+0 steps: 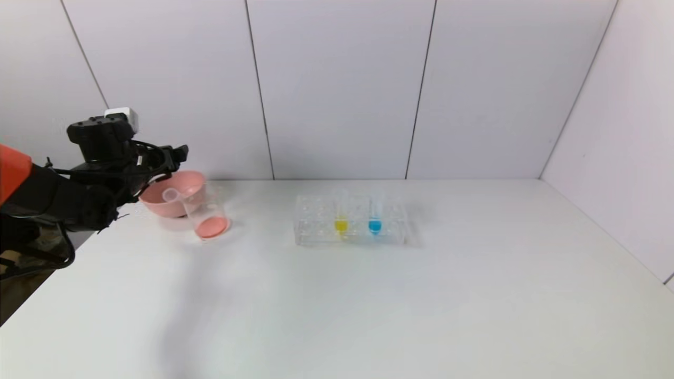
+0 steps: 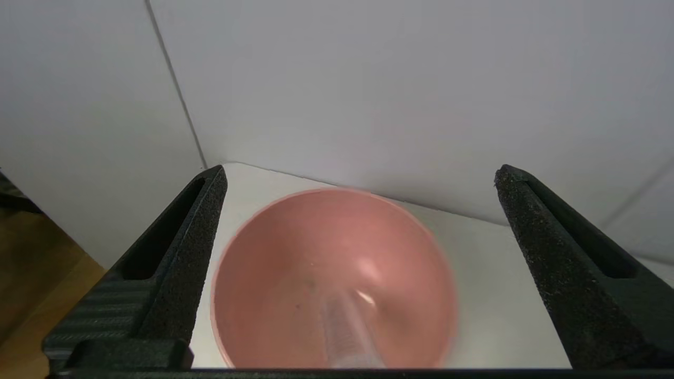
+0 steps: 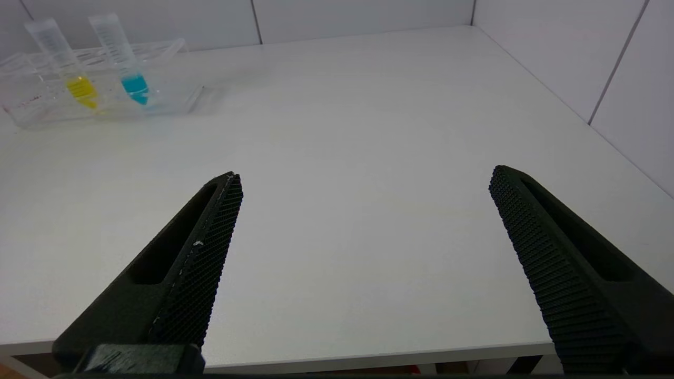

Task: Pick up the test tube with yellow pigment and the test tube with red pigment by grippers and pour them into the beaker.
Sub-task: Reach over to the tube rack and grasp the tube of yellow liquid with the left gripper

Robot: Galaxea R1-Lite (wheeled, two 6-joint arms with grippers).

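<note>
From the head view, my left gripper [image 1: 176, 153] hangs over the pink bowl [image 1: 192, 184], which stands just behind the beaker [image 1: 209, 216]. The beaker holds reddish liquid, and a clear tube [image 1: 176, 199] slants at its rim. The rack [image 1: 350, 227], well to the beaker's right, keeps the test tube with yellow pigment [image 1: 340, 216] upright beside a blue one [image 1: 375, 217].

Through my left wrist, my jaws stand wide apart over the bowl, gripping nothing; an empty-looking tube [image 2: 345, 329] lies in it.

Through my right wrist, my right gripper [image 3: 363, 221] is also spread wide, empty, well apart from the rack [image 3: 100, 97]. I judge the yellow tube [image 3: 66, 66] light, stiff, slick and crackable: grip its bare upper wall, gently.
</note>
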